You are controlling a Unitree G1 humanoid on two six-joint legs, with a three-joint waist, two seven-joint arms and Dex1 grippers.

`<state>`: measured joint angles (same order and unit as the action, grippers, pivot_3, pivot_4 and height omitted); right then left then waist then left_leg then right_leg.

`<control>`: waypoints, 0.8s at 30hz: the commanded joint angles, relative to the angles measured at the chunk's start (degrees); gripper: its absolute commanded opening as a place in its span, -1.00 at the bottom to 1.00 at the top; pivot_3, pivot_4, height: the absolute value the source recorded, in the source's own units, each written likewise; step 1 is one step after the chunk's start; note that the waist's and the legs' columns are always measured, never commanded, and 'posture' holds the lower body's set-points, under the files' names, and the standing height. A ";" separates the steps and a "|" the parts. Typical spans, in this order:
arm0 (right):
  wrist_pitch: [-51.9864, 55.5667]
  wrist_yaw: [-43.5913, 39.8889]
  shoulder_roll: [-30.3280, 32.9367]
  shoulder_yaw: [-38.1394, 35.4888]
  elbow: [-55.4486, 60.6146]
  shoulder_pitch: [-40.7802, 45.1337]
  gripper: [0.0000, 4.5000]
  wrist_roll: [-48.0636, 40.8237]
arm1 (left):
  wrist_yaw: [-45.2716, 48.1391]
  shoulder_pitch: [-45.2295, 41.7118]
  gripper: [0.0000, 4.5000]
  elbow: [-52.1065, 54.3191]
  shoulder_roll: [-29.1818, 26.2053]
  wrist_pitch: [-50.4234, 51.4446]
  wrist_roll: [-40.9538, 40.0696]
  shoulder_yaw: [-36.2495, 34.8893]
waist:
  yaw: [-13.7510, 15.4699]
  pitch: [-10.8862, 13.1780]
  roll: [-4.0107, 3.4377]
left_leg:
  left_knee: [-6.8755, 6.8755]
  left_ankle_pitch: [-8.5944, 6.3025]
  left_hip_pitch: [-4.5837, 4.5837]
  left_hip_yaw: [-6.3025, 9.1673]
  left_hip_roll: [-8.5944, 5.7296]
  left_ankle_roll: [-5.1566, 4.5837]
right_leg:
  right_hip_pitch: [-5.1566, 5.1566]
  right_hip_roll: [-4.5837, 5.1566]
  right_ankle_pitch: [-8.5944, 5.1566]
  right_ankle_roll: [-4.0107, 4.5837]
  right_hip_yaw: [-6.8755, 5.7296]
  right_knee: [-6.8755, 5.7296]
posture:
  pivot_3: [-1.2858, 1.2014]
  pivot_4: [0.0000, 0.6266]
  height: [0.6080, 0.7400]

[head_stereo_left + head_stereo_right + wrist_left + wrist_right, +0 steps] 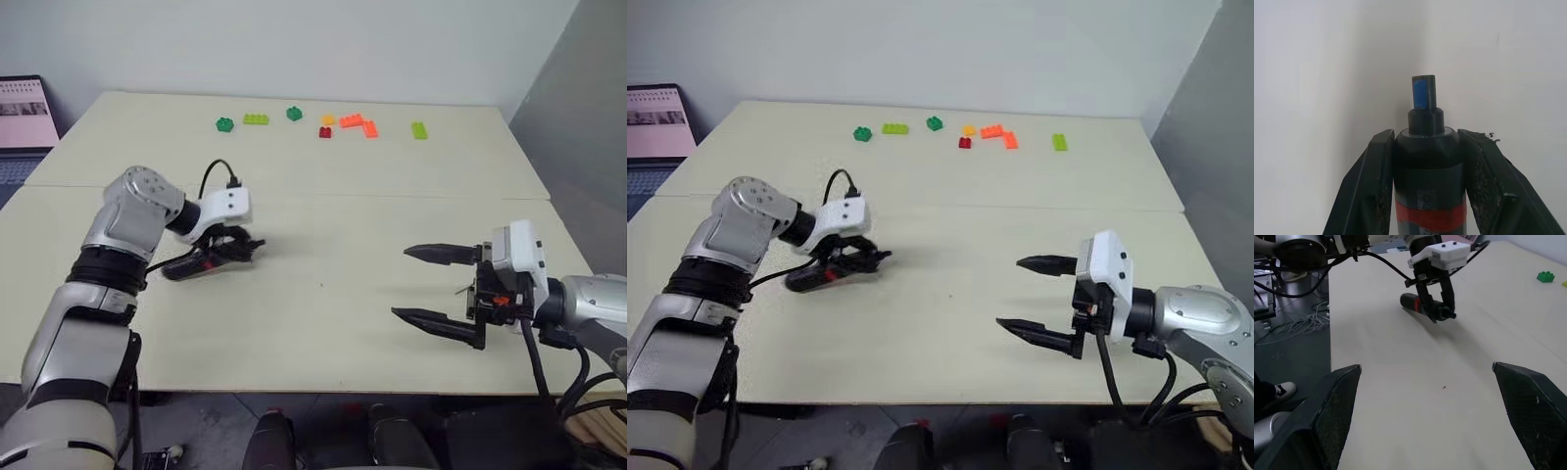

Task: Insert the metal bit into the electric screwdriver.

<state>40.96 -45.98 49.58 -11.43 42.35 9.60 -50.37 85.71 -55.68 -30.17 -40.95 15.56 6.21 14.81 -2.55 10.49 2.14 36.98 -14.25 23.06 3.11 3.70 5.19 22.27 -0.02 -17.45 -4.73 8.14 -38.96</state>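
A: Left gripper (238, 245) is clamped on the electric screwdriver (201, 260), fingers (1374, 186) pinching the body just above the red band. Chuck end pokes out between the tips, tail slants down to the counter (323, 323) at about 8 o'clock from the gripper.

B: Right gripper (441, 289)?

A: Spread wide, holding nothing. It hovers well apart from the tool, at 3 o'clock across the counter, pointing toward it.

B: And the metal bit?

A: Can't pick it out. No thin rod I can identify on the counter or between either pair of fingers.

B: So the step in hand is presenting the screwdriver.

A: My read, yes. To do it well: keep the clamp tight and centred so the body doesn't roll, raise the tail clear of the counter, aim the chuck at open space toward 3 o'clock. Right side then needs the bit pinched near its back end, coaxial with the chuck before pushing.

B: Clutter?

A: Toy bricks (351, 121) at 12 o'clock, far edge. Laptop (24, 117) at 10 o'clock. Neither is in the way.
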 commanded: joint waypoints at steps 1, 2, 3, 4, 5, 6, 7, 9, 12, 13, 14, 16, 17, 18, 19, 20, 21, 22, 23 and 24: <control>0.31 1.12 1.02 -3.73 0.54 -0.32 1.00 -1.91 | -3.75 -3.21 -0.26 6.78 3.41 7.00 -5.55 -4.55 | 0.07 0.00 0.00 | 0.00 0.00 0.00 0.00 0.00 0.00 | 0.00 0.00 0.00 0.00 0.00 0.00 | 0.03 -0.52 1.00; 0.50 1.59 1.02 -4.35 0.53 -0.41 1.00 -2.44 | -5.00 -3.37 -0.26 7.91 4.78 8.27 -6.69 -5.21 | 0.08 0.00 0.00 | 0.00 0.00 -0.01 0.00 0.00 0.00 | 0.00 0.00 0.00 0.00 0.00 0.00 | 0.03 -0.52 1.00; 0.73 2.00 1.05 -5.02 0.53 -0.47 1.00 -2.99 | -6.97 -3.68 -0.26 8.75 6.45 10.00 -7.67 -5.86 | 0.07 0.00 0.00 | 0.00 0.00 -0.01 0.01 0.00 0.00 | 0.00 -0.01 0.00 0.00 0.00 0.00 | 0.03 -0.52 1.00; 0.80 2.21 1.11 -5.57 0.42 -0.51 1.00 -3.19 | -8.75 -3.92 -0.26 9.23 8.17 10.68 -8.60 -6.47 | 0.05 0.00 0.00 | 0.00 0.00 -0.02 0.01 0.00 0.00 | 0.00 -0.01 0.00 0.00 0.01 -0.01 | 0.03 -0.52 1.00; 0.88 2.36 1.23 -6.09 0.25 -0.52 1.00 -3.37 | -11.29 -4.30 -0.26 9.19 10.34 10.79 -9.39 -7.26 | 0.06 0.00 0.00 | -0.01 0.00 -0.03 0.02 0.00 0.00 | 0.00 -0.01 0.00 0.00 0.01 0.00 | 0.03 -0.52 1.00; 0.92 2.45 1.33 -6.48 0.05 -0.54 1.00 -3.48 | -13.92 -4.71 -0.26 8.81 12.08 10.94 -9.54 -7.71 | 0.07 0.00 0.00 | 0.00 0.00 -0.03 0.02 0.00 0.00 | 0.00 -0.02 0.00 0.00 0.01 -0.02 | 0.03 -0.52 1.00; 0.94 2.76 1.37 -6.82 -0.18 -0.39 1.00 -3.67 | -16.86 -5.14 -0.26 7.86 14.11 10.01 -9.65 -8.20 | 0.19 0.00 0.00 | 0.00 0.00 -0.03 0.03 -0.01 0.00 | -0.01 -0.01 0.00 0.00 0.01 -0.01 | 0.03 -0.52 1.00; 0.96 3.71 1.17 -7.32 -0.49 0.28 1.00 -4.36 | -23.10 -5.87 -0.26 5.65 18.08 8.12 -9.78 -9.45 | 0.41 0.00 0.00 | 0.04 0.00 -0.01 0.03 -0.02 0.00 | -0.01 -0.01 0.01 -0.01 0.01 -0.01 | 0.03 -0.52 1.00; 0.75 5.49 0.46 -8.21 -1.05 1.56 1.00 -5.29 | -29.64 -6.05 -0.26 3.40 22.99 4.15 -11.14 -11.50 | 0.27 0.00 0.00 | 0.04 0.00 -0.04 0.02 -0.05 0.00 | -0.02 -0.01 0.02 -0.02 0.06 0.00 | 0.03 -0.52 1.00; 0.47 6.27 0.11 -8.51 -1.23 1.95 1.00 -5.35 | -31.23 -5.85 -0.26 2.99 24.15 2.50 -11.69 -12.25 | 0.25 0.00 0.00 | 0.03 0.00 -0.05 0.02 -0.04 -0.01 | -0.02 -0.01 0.02 -0.02 0.06 0.00 | 0.03 -0.52 1.00; -0.10 7.26 -0.46 -8.82 -1.38 2.45 1.00 -5.34 | -33.24 -5.52 -0.26 2.65 25.34 1.02 -12.51 -13.43 | 0.25 0.01 0.00 | 0.02 0.00 -0.05 0.02 -0.04 -0.01 | -0.01 -0.02 0.02 -0.02 0.06 -0.01 | 0.03 -0.52 1.00; -1.04 9.04 -1.41 -9.62 -1.76 3.39 1.00 -5.17 | -36.27 -4.62 -0.26 2.14 26.87 -2.11 -13.48 -14.99 | 0.25 0.01 0.00 | 0.02 0.00 -0.04 0.02 -0.05 -0.01 | 0.00 -0.02 0.02 -0.02 0.07 0.00 | 0.03 -0.52 1.00; -1.10 9.42 -1.55 -10.02 -1.93 3.69 1.00 -5.32 | -37.78 -4.13 -0.26 1.84 27.34 -3.79 -13.54 -15.43 | 0.26 0.01 -0.01 | 0.02 0.00 -0.04 0.02 -0.05 -0.01 | 0.00 -0.02 0.02 -0.02 0.08 0.01 | 0.03 -0.52 1.00; -1.01 9.70 -1.52 -10.42 -2.01 3.83 1.00 -5.46 | -39.30 -3.46 -0.26 1.53 27.63 -6.09 -13.15 -15.62 | 0.29 0.01 0.00 | 0.01 0.00 -0.04 0.01 -0.07 -0.01 | 0.00 -0.01 0.02 -0.02 0.10 0.01 | 0.03 -0.52 1.00; -0.97 9.84 -1.42 -10.73 -2.07 3.84 1.00 -5.62 | -40.73 -2.91 -0.26 1.28 27.85 -8.04 -12.75 -15.72 | 0.33 0.00 0.00 | 0.01 0.00 -0.04 0.02 -0.06 -0.01 | 0.00 -0.01 0.02 -0.02 0.09 0.01 | 0.03 -0.52 1.00; -0.99 9.93 -1.31 -11.05 -2.10 3.76 1.00 -5.84 | -42.58 -2.21 -0.26 1.24 28.15 -9.64 -12.39 -15.85 | 0.34 0.01 -0.01 | 0.00 0.00 -0.05 0.02 -0.06 -0.01 | -0.01 -0.01 0.02 -0.02 0.09 0.01 | 0.03 -0.52 1.00; -1.00 10.05 -1.18 -11.29 -2.12 3.68 1.00 -6.08 | -43.96 -1.50 -0.26 1.40 28.48 -10.88 -12.37 -16.06 | 0.35 0.00 -0.01 | 0.00 0.00 -0.05 0.02 -0.07 -0.01 | -0.01 -0.01 0.02 -0.02 0.09 0.01 | 0.03 -0.52 1.00; -1.00 10.25 -1.12 -11.43 -2.10 3.67 1.00 -6.29 | -45.08 -0.62 -0.26 1.76 28.70 -12.41 -12.30 -16.18 | 0.40 0.01 -0.01 | 0.00 0.00 -0.05 0.02 -0.06 -0.01 | -0.01 -0.01 0.03 -0.02 0.09 0.01 | 0.03 -0.52 1.00; -0.96 10.50 -1.14 -11.40 -2.06 3.74 1.00 -6.41 | -46.43 0.23 -0.26 2.09 28.93 -13.32 -12.35 -16.50 | 0.50 0.01 -0.01 | 0.00 0.00 -0.05 0.02 -0.07 -0.01 | -0.01 -0.01 0.03 -0.02 0.09 0.01 | 0.03 -0.52 1.00; -0.90 10.78 -1.21 -11.28 -1.97 3.87 1.00 -6.48 | -47.70 1.18 -0.26 2.49 29.20 -13.89 -12.60 -16.97 | 0.66 0.01 -0.01 | 0.01 0.00 -0.05 0.02 -0.07 -0.01 | -0.01 0.00 0.03 -0.02 0.09 0.01 | 0.03 -0.52 1.00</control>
<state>40.91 -36.00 48.15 -21.13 39.65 12.60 -55.39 40.77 -54.55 -29.98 -12.50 4.86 -5.62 -0.52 -1.89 10.49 2.13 36.99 -14.24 23.01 3.13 3.63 5.18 22.26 -0.02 -17.42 -4.75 8.24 -38.95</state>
